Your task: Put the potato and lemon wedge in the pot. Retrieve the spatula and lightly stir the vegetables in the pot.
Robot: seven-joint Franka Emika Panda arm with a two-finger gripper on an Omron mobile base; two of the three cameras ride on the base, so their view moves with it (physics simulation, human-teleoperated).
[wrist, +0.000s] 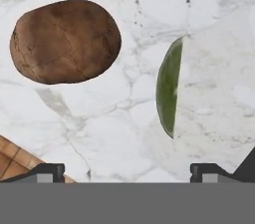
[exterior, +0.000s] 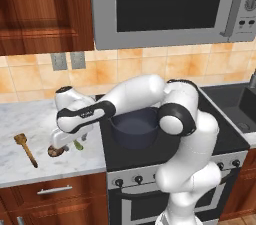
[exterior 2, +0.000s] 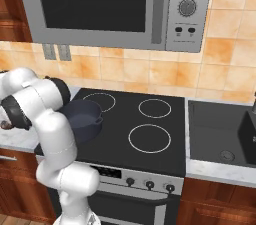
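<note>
Fingertips (wrist: 50, 170) of my claw (wrist: 127, 172) stand far apart at the bottom of the hand view, spread wide and grasping nothing. Above them lies white marble counter (wrist: 214, 29). The potato (wrist: 65, 41) sits in the upper left of that frame, brown and cracked, resting on the marble. The lemon wedge (wrist: 169, 87) lies right of centre, a thin green sliver apart from the potato. A strip of wood shows at the lower left corner.

In the left base view my hand hangs low over the counter at centre left, with the potato (exterior: 54, 151) and the wedge (exterior: 78, 145) just beneath it. The spatula (exterior: 26, 149) lies further left on the marble, well apart. The pot (exterior: 134, 128) stands on the black stovetop (exterior: 222, 136) just right of centre, partly behind my forearm. In the right base view the pot (exterior 2: 86, 119) sits at the stove's left front.
</note>
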